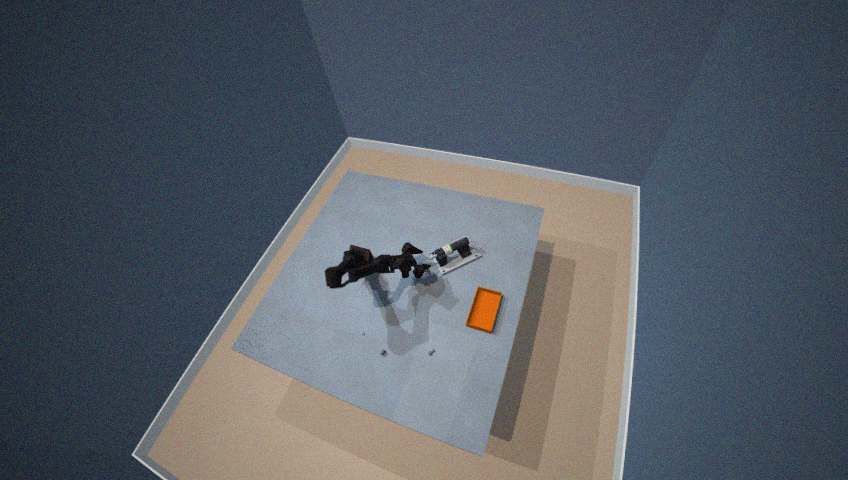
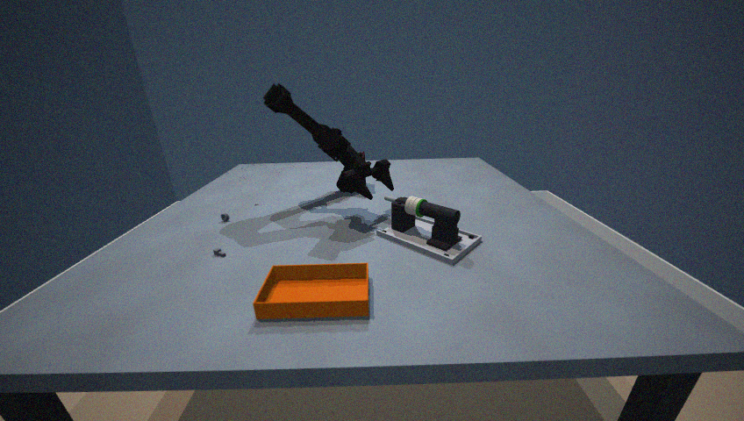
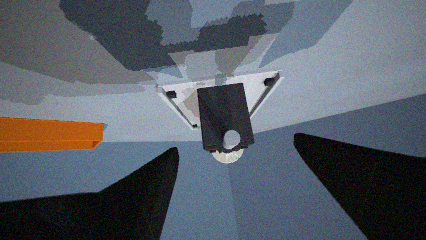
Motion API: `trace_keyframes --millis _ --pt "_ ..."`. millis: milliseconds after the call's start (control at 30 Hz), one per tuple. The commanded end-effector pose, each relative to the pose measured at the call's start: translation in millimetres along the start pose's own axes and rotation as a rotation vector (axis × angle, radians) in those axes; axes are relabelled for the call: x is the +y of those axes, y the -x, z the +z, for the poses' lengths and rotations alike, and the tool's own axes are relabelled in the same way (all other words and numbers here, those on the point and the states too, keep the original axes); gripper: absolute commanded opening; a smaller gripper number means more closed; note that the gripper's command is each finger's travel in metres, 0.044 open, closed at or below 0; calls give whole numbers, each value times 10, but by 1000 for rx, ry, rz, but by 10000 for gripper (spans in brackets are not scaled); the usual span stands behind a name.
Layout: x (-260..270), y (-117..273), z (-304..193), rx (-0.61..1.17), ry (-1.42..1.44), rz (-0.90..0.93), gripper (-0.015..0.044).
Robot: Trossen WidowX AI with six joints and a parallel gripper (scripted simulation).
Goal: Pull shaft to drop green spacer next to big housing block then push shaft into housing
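Observation:
The grey shaft's free end (image 2: 389, 198) (image 3: 231, 139) sticks out of the smaller black support block (image 2: 403, 217) (image 3: 221, 110). White spacers (image 2: 411, 204) (image 3: 227, 157) sit around the shaft beyond that block. The green spacer (image 2: 420, 207) (image 1: 450, 246) is still on the shaft, against the big black housing block (image 2: 441, 211) (image 1: 461, 243); it is hidden in the wrist view. My gripper (image 1: 424, 260) (image 2: 382, 193) (image 3: 235, 145) is open and empty. In the wrist view its fingers stand on either side of the shaft end, with no contact visible.
The blocks stand on a white baseplate (image 1: 461, 266) (image 2: 467, 246) (image 3: 257, 93). An orange tray (image 1: 484, 309) (image 2: 313, 310) (image 3: 50, 134) stands on the table (image 1: 416, 392) (image 2: 522, 323). Small grey pieces lie on the table, one (image 1: 431, 352) (image 2: 219, 253) nearest the tray.

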State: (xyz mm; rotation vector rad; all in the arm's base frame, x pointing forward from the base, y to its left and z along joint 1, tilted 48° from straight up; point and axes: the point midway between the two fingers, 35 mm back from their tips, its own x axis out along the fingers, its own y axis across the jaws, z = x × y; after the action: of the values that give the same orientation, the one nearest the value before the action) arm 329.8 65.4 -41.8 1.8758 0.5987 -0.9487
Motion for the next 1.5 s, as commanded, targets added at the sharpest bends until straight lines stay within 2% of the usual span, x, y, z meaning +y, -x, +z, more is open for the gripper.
trace_keyframes --millis 0,800,1467 --pt "-3 29 -15 58 14 6 440" --pt "-3 22 -16 58 14 6 440" --pt "6 -269 -47 59 14 7 440"
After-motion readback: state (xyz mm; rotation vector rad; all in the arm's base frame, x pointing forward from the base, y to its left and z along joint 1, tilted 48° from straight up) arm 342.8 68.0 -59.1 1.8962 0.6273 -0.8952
